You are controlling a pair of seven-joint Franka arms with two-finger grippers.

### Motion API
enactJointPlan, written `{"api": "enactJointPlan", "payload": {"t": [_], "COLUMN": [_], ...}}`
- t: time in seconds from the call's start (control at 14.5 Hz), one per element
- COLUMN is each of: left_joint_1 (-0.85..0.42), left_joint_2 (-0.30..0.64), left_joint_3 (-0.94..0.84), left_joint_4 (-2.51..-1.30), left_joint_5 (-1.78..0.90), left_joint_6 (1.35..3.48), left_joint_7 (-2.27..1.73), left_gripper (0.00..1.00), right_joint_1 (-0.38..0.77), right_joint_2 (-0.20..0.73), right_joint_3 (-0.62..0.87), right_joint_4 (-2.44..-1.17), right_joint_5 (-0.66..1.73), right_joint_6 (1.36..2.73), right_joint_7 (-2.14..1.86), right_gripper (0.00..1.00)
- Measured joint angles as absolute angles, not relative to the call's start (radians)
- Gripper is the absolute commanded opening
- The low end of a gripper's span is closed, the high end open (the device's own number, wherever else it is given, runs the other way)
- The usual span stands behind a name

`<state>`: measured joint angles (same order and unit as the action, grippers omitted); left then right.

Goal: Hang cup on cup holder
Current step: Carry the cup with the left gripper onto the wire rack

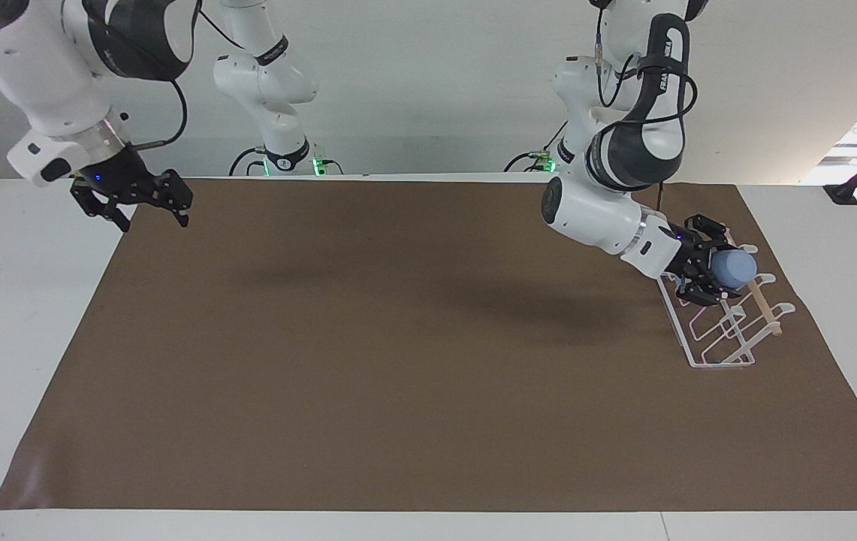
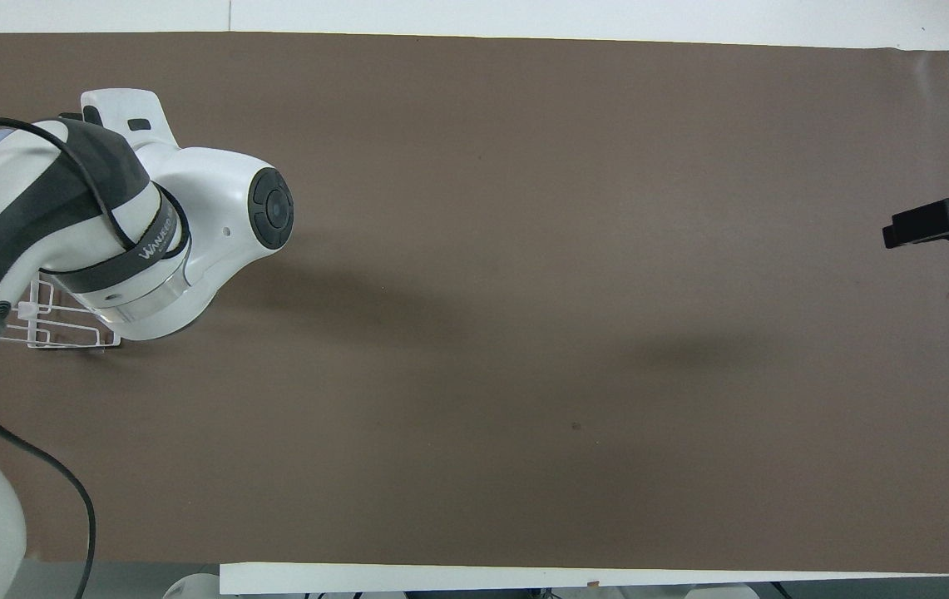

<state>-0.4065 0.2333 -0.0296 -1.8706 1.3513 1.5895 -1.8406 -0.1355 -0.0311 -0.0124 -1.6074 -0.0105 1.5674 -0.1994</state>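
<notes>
The light-blue cup (image 1: 739, 267) lies on its side in the air, with my left gripper (image 1: 715, 267) shut on it. It hangs over the end of the white wire cup holder (image 1: 721, 347) farther from the robots, close to the wooden rod (image 1: 766, 308). I cannot tell whether the cup touches a prong. In the overhead view the left arm covers the cup and most of the cup holder (image 2: 54, 326). My right gripper (image 1: 149, 212) is open and holds nothing. It hangs over the mat's edge at the right arm's end, and its tip shows at the overhead view's edge (image 2: 927, 226).
A brown mat (image 1: 398, 361) covers most of the white table (image 1: 15, 338). The cup holder stands on the mat toward the left arm's end of the table.
</notes>
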Motion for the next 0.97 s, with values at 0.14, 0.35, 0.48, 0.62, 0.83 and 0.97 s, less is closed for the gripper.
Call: {"api": "enactJointPlan", "payload": {"t": [0.14, 0.35, 0.48, 0.62, 0.83, 0.97], "left_joint_1": [-0.385, -0.355, -0.342, -0.339, -0.338, -0.327], "left_joint_2": [0.295, 0.36, 0.367, 0.367, 0.367, 0.367], "left_joint_3": [-0.029, -0.028, -0.028, -0.03, -0.033, -0.033], "left_joint_4": [-1.872, -1.871, -1.871, -1.871, -1.871, -1.871], "left_joint_5": [1.424, 1.471, 1.472, 1.464, 1.443, 1.436], "left_joint_6": [1.563, 1.545, 1.541, 1.541, 1.545, 1.561], "left_joint_7": [-1.91, -1.978, -1.988, -1.995, -2.002, -2.002], "left_gripper": [0.0, 0.0, 0.0, 0.04, 0.16, 0.5], "right_joint_1": [-0.149, -0.134, -0.116, -0.089, -0.066, -0.07], "right_joint_2": [-0.032, -0.03, -0.023, -0.021, -0.021, -0.022], "right_joint_3": [-0.021, -0.009, 0.009, 0.027, 0.032, 0.029], "right_joint_4": [-1.513, -1.473, -1.475, -1.482, -1.485, -1.491], "right_joint_5": [-0.068, -0.117, -0.117, -0.117, -0.119, -0.119], "right_joint_6": [1.465, 1.376, 1.35, 1.329, 1.324, 1.321], "right_joint_7": [-0.201, -0.204, -0.204, -0.201, -0.195, -0.195], "right_gripper": [0.99, 0.99, 0.99, 0.99, 0.99, 0.99]}}
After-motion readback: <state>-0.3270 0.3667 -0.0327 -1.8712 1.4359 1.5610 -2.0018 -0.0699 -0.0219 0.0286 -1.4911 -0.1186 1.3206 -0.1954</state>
